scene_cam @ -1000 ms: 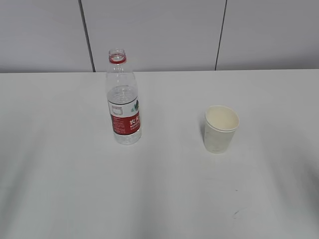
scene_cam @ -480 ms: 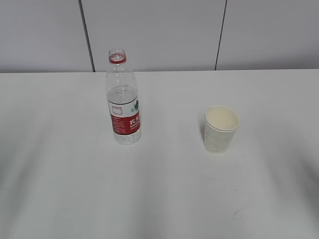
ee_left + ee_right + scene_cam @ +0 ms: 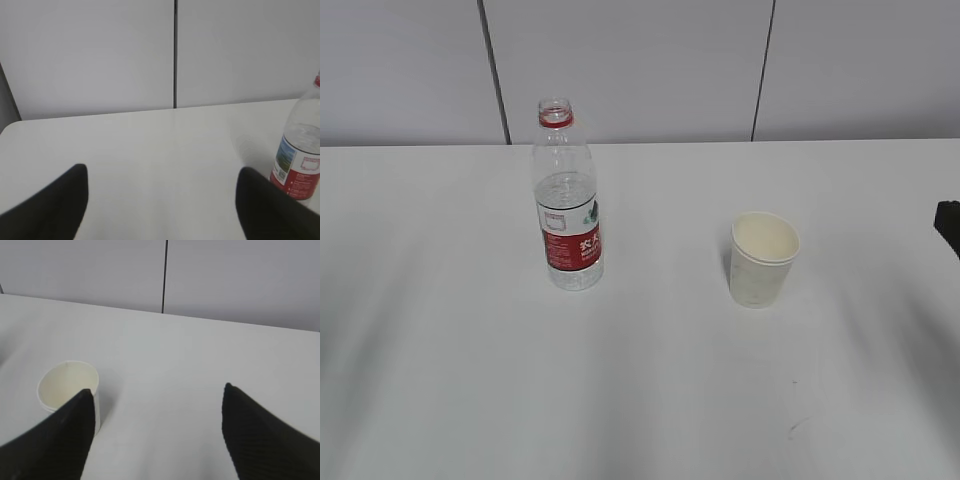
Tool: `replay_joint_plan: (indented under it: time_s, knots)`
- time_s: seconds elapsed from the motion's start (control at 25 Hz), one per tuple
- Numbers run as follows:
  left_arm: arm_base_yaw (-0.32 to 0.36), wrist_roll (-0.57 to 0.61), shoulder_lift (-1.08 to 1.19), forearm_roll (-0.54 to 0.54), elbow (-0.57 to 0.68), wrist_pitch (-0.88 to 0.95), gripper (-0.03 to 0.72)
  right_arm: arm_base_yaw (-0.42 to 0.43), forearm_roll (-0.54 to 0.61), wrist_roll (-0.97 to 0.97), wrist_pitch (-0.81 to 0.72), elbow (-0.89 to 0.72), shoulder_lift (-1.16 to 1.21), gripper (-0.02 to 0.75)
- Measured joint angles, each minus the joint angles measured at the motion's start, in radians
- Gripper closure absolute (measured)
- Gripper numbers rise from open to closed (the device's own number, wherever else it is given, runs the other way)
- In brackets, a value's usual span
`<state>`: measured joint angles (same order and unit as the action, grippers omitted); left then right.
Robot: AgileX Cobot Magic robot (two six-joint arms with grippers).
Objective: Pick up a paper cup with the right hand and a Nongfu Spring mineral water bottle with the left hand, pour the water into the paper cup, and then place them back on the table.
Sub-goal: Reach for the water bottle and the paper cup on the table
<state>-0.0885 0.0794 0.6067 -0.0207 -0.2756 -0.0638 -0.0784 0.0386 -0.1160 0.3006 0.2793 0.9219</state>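
The Nongfu Spring mineral water bottle [image 3: 567, 205] stands upright and uncapped on the white table [image 3: 650, 380], left of middle. The paper cup [image 3: 763, 259] stands upright to its right. My right gripper [image 3: 157, 390] is open and empty; the cup [image 3: 67, 387] sits just beyond its left finger, outside the gap. Only a black tip of the right hand [image 3: 950, 222] shows at the right edge of the exterior view. My left gripper [image 3: 162, 172] is open and empty; the bottle [image 3: 300, 155] stands beyond its right finger. The left hand is out of the exterior view.
A grey panelled wall [image 3: 640, 65] rises behind the table's far edge. A small dark scuff mark [image 3: 793, 428] lies on the table in front of the cup.
A black tip of the right hand has come into the exterior view at the right edge. Bottle and cup have not moved.
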Motion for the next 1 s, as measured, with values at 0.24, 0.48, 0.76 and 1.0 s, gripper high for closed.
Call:
replay_joint_plan:
  time_s: [0.24,0.48,0.76,1.0]
  knots:
    - [0.0,0.0,0.061,0.0,0.0,-0.054,0.136,0.0,0.0,0.0,0.126,0.0,0.102,0.151]
    - [0.0,0.0,0.166,0.0,0.0,-0.163,0.136,0.0,0.0,0.0,0.213,0.0,0.179,0.151]
    - [0.0,0.0,0.278,0.0,0.0,-0.293,0.137,0.0,0.0,0.016,0.25,0.0,0.208,0.15]
    - [0.0,-0.014,0.353,-0.003,0.0,-0.337,0.137,0.0,-0.004,0.027,0.271,0.0,0.208,0.151]
